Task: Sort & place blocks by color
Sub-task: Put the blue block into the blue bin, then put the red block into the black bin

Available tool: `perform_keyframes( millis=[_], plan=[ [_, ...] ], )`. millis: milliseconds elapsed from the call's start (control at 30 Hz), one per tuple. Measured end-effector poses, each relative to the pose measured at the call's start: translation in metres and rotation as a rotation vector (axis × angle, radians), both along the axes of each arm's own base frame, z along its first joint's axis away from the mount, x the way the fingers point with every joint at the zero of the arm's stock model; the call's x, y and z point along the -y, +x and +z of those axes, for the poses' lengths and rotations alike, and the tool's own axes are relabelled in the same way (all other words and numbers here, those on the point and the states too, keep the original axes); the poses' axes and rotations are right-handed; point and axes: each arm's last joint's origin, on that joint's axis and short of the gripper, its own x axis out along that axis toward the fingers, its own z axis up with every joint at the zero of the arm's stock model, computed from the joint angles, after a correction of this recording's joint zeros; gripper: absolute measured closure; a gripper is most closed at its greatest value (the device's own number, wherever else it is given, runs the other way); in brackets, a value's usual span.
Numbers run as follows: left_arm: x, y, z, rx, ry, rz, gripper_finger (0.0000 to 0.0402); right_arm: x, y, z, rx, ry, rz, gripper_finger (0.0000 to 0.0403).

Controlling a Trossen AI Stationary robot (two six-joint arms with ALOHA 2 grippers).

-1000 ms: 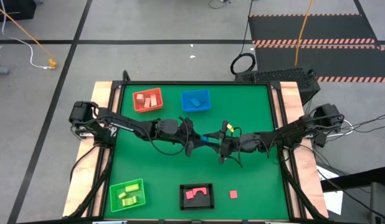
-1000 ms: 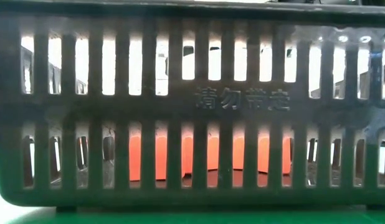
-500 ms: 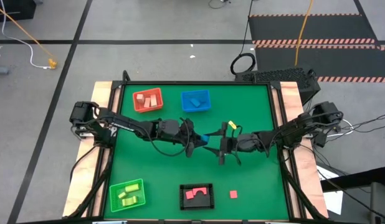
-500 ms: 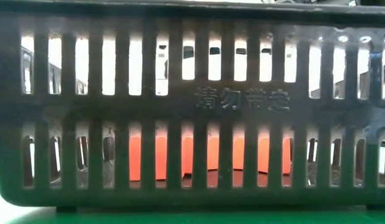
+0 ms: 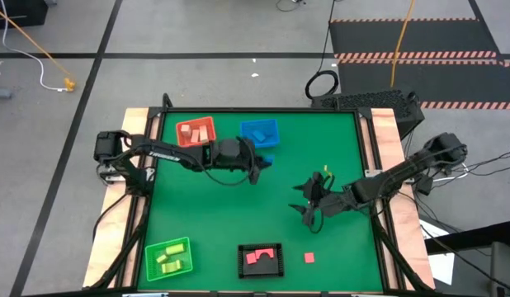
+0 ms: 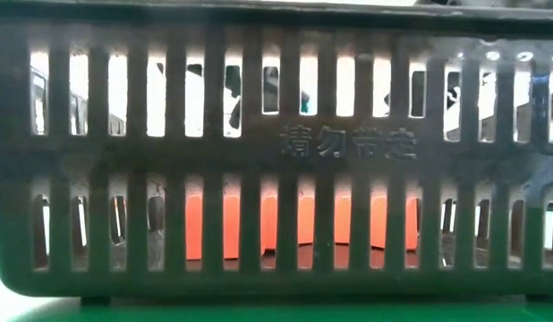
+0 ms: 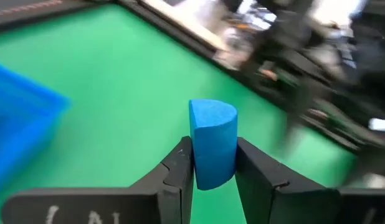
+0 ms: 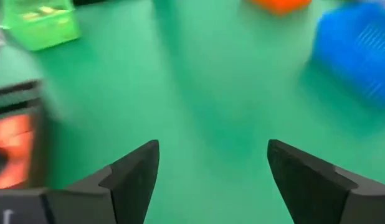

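Observation:
My left gripper (image 5: 262,165) is shut on a blue block (image 7: 211,146), a half-round piece, and hovers just on the near side of the blue basket (image 5: 260,133). My right gripper (image 5: 303,205) stands open over bare green mat at centre right, with nothing between its fingers (image 8: 213,146). A loose red block (image 5: 309,258) lies flat on the mat near the front edge. The black basket (image 5: 262,259) holds red blocks, the red basket (image 5: 195,133) tan ones, and the green basket (image 5: 168,256) yellow-green ones. My left gripper pinches the blue block between its two fingers, one on the flat side (image 7: 194,163) and one on the rounded side (image 7: 233,158). The block's half-round end face (image 7: 212,113) sticks out beyond the fingertips. The block hangs clear of the mat.
The four baskets stand near the mat's far and front edges, with open green mat (image 5: 238,214) between them. In the low view the slotted wall of the black basket (image 6: 276,143) fills the frame, red showing behind its slots. Wooden table edges (image 5: 139,124) flank the mat.
The two grippers met at the mat's centre with the blue block between them. My right gripper has let go, opened and drawn back toward the right and near edges. My left gripper has carried the block toward the far edge, up to the blue basket.

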Motion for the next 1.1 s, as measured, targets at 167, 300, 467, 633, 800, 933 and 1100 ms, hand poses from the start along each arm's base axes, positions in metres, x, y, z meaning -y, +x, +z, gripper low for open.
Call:
perform_keyframes(
  millis=[167,300,467,633,800,933,1100],
  plan=[
    [-0.036,-0.007,-0.004,-0.042,0.045,0.118,0.0312,-0.015,-0.008,-0.003,-0.068,0.349,0.059,0.0117],
    [-0.064,-0.011,-0.017,-0.099,0.082,0.208,0.0312,-0.026,-0.015,-0.008,-0.090,0.445,0.098,0.0124],
    [-0.085,-0.011,-0.039,-0.168,0.100,0.267,0.0312,-0.031,-0.024,-0.018,-0.126,0.467,0.101,0.0130],
    [-0.097,-0.013,-0.054,-0.223,0.125,0.326,0.0312,-0.033,-0.035,-0.030,-0.168,0.485,0.089,0.0142],
    [-0.101,-0.014,-0.058,-0.244,0.136,0.369,0.0297,-0.035,-0.044,-0.040,-0.203,0.500,0.083,0.0149],
    [-0.101,-0.014,-0.058,-0.247,0.147,0.401,0.0259,-0.037,-0.049,-0.044,-0.186,0.531,0.102,0.0145],
    [-0.102,-0.015,-0.058,-0.244,0.138,0.440,0.0236,-0.042,-0.050,-0.043,-0.111,0.592,0.146,0.0129]
  ],
)
